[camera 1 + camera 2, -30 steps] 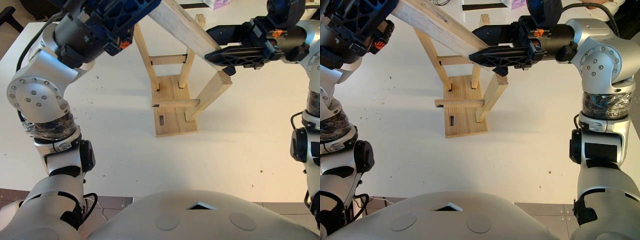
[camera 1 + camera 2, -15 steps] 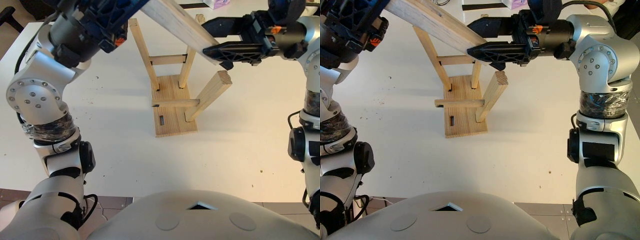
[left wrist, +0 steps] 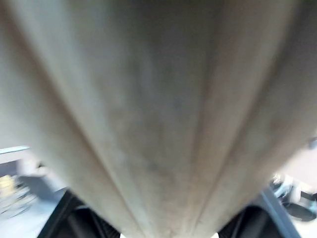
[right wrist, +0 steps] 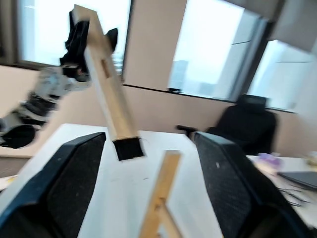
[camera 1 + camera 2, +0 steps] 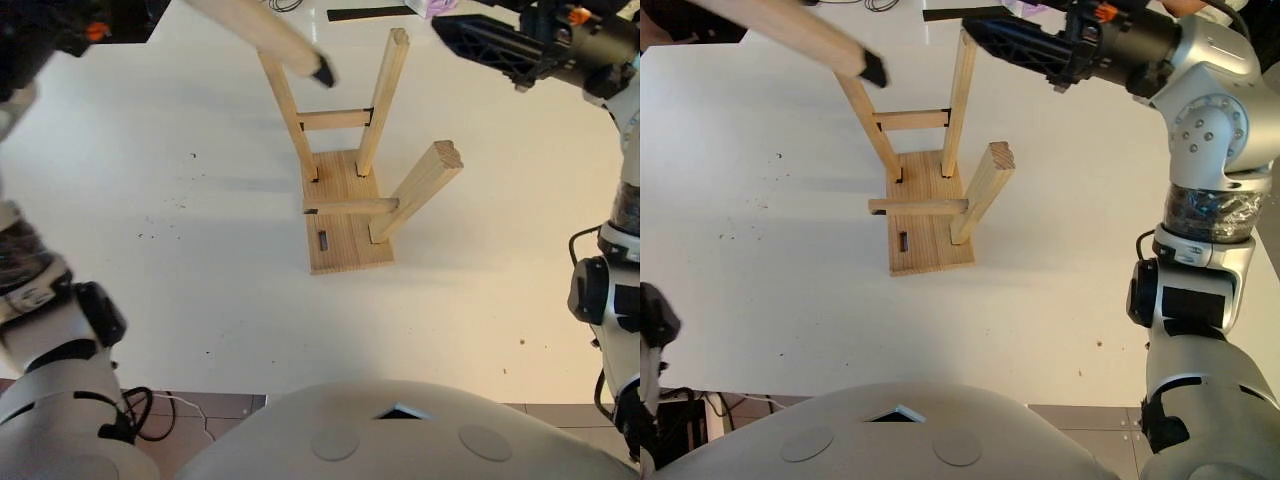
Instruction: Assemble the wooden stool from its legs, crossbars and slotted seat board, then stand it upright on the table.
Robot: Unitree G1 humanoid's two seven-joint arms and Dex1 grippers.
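Left gripper point(image 4: 91, 34) clenched on loose leg point(image 5: 265, 30), held high over far-left part of table point(image 5: 200, 250). Right gripper point(image 5: 455, 32) released, empty, above far-right edge. Seat board point(image 5: 340, 252) flat mid-table; three legs point(image 5: 382, 100) socketed, nearest one tilted; two crossbars point(image 5: 335, 120) fitted.

I see pale, bare wood with visible grain on the seat board point(image 5: 350, 245), its fitted legs point(image 5: 383, 100) and the crossbars point(image 5: 335, 120), all with a matt finish. The loose leg point(image 5: 255, 25) is the same raw wood, with a dull black cap point(image 5: 322, 72) on its end. The white table point(image 5: 150, 250) looks smooth with a slight sheen. The fingers point(image 4: 74, 188) of the right gripper point(image 4: 148, 139) are matt black plastic.
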